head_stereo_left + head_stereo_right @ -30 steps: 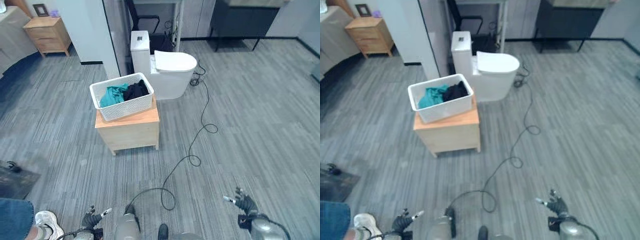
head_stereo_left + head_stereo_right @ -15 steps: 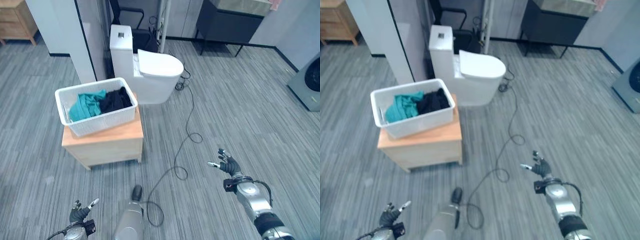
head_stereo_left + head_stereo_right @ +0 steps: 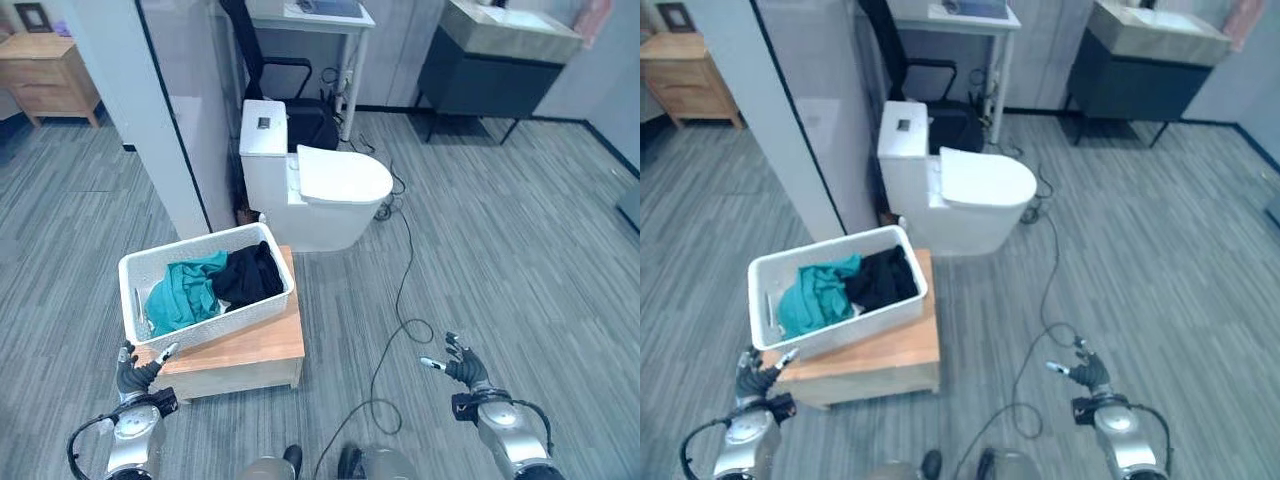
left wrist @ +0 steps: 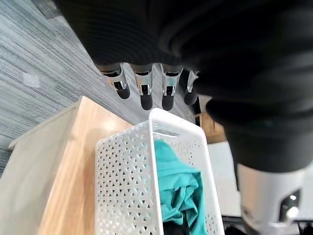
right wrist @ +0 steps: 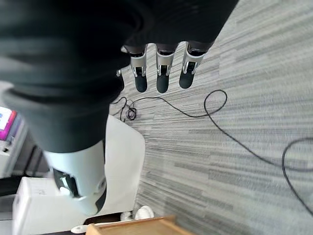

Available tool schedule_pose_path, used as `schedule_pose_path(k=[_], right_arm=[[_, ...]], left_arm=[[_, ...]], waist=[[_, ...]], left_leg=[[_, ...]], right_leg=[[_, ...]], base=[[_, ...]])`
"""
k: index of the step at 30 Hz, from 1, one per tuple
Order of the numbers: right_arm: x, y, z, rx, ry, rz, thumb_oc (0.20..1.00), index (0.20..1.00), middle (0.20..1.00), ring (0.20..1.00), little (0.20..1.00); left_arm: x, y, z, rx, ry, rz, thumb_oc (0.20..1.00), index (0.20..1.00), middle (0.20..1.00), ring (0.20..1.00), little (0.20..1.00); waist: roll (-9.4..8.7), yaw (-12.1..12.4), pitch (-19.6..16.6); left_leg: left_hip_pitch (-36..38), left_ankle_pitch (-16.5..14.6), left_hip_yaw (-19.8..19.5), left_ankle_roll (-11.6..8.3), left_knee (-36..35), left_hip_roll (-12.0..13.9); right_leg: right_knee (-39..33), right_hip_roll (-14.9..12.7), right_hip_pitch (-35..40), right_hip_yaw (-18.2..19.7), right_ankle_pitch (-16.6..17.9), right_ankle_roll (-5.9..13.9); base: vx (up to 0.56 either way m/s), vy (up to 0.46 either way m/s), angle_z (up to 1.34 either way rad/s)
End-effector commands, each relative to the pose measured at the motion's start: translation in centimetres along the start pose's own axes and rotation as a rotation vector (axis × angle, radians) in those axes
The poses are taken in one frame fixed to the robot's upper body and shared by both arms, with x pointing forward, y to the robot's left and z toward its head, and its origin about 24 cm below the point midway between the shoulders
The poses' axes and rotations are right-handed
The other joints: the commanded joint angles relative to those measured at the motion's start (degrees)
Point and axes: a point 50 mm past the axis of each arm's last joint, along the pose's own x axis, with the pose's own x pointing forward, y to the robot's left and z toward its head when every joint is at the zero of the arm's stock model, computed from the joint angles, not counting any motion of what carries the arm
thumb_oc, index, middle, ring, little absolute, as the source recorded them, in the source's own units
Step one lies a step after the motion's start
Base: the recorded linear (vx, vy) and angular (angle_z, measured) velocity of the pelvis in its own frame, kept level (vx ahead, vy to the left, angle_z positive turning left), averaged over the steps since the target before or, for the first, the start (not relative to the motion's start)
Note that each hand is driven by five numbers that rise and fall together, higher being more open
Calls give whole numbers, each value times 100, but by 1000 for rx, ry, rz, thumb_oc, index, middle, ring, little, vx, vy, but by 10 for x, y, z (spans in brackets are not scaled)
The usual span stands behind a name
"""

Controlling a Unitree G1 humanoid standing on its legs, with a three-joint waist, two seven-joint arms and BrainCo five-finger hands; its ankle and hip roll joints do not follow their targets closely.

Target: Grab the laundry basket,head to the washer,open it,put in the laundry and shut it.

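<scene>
Nearest me: left hand, fingers straight and spread, holding nothing, just beside the near-left corner of the basket. Right hand, fingers likewise straight, empty, over bare floor well right of it.

Basket, white, perforated, on a low wooden cabinet; inside, teal cloth and black cloth.

My left wrist view shows the basket's handle slot, close past the fingertips.

Beyond: white toilet, grey wall, dark vanity. No writing I can read.
</scene>
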Motion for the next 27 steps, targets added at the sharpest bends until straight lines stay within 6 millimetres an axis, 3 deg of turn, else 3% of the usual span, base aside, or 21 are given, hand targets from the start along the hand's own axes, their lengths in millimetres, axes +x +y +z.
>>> schedule_pose_path(k=[1, 6, 10, 12, 14, 16, 18, 22, 23, 24, 25, 27], right_arm=[[7, -22, 25, 14, -93, -97, 1000, 1000, 1000, 1000, 1000], [-3, -43, 37, -3, -161, -135, 1000, 1000, 1000, 1000, 1000], [-16, -82, 60, -57, -261, -244, 1000, 1000, 1000, 1000, 1000], [-17, -89, 72, -88, -298, -267, 1000, 1000, 1000, 1000, 1000], [-17, -93, 78, -108, -311, -283, 1000, 1000, 1000, 1000, 1000], [-16, -92, 82, -112, -318, -282, 1000, 1000, 1000, 1000, 1000], [-16, -91, 81, -114, -313, -272, 1000, 1000, 1000, 1000, 1000], [-14, -86, 79, -123, -293, -247, 1000, 1000, 1000, 1000, 1000], [-14, -86, 79, -123, -293, -247, 1000, 1000, 1000, 1000, 1000], [-10, -82, 80, -121, -287, -237, 1000, 1000, 1000, 1000, 1000], [-8, -80, 79, -104, -283, -241, 1000, 1000, 1000, 1000, 1000], [-10, -81, 74, -83, -272, -255, 1000, 1000, 1000, 1000, 1000]], left_arm=[[-5, 15, 6, 67, -75, 35, 1000, 1000, 1000, 1000, 1000], [-10, 17, 17, 134, -133, 0, 1000, 1000, 1000, 1000, 1000], [-7, 12, 50, 147, -261, -7, 1000, 1000, 1000, 1000, 1000], [-8, 15, 58, 139, -292, 9, 1000, 1000, 1000, 1000, 1000], [-9, 16, 69, 156, -330, 21, 1000, 1000, 1000, 1000, 1000], [-10, 16, 81, 160, -373, 29, 1000, 1000, 1000, 1000, 1000], [-13, 20, 91, 178, -415, 32, 1000, 1000, 1000, 1000, 1000], [-18, 22, 99, 170, -443, 14, 1000, 1000, 1000, 1000, 1000], [-18, 22, 99, 170, -443, 15, 1000, 1000, 1000, 1000, 1000], [-16, 19, 111, 163, -484, 14, 1000, 1000, 1000, 1000, 1000], [-13, 10, 127, 158, -537, 13, 1000, 1000, 1000, 1000, 1000], [-13, 0, 139, 141, -583, 3, 1000, 1000, 1000, 1000, 1000]], waist=[[-158, 196, -154], [-190, 249, -263], [-170, 146, -111], [-143, 180, -89], [-150, 181, -46], [-187, 197, -62], [-239, 258, -96], [-185, 309, -153], [-184, 310, -152], [-93, 328, -194], [-7, 295, -218], [154, 235, -383]], left_leg=[[-514, -86, 605, -228, 22, 353], [-555, -63, 580, -350, -64, 388], [-1135, -195, 515, -590, 745, 474], [-1273, -278, 389, -611, 1018, 536], [-1416, -177, 395, -649, 1096, 846], [-1297, 26, 453, -634, 785, 1303], [-1185, 308, 261, -682, 334, 1726], [-1030, 745, -69, -840, -345, 2239], [-1015, 758, -63, -844, -368, 2246], [-1006, 948, -110, -946, -713, 2541], [-1109, 941, 126, -1015, -778, 2539], [-973, 882, 390, -1163, -862, 2472]], right_leg=[[-781, 188, 1037, 339, 44, 126], [-1178, 340, 1297, 266, 5, 24], [-1251, 431, 1351, 3, -84, -167], [-1260, 480, 1384, 43, -104, -192], [-1220, 467, 1408, 60, -191, -190], [-1157, 427, 1402, 94, -269, -159], [-1065, 390, 1418, 234, -366, -122], [-764, 354, 1424, 430, -618, -102], [-755, 357, 1421, 433, -623, -105], [-521, 149, 1446, 563, -793, -24], [-600, -58, 1577, 515, -820, 81], [-754, -343, 1742, 456, -715, 276]], base=[[76, -136, 8], [13, -98, 5], [-84, -92, 42], [-30, -17, 38], [-1, 53, -3], [60, 108, 1], [133, 151, 0], [114, 161, -18], [240, 442, -33], [296, 662, -2], [376, 872, 16], [231, 542, 30]])
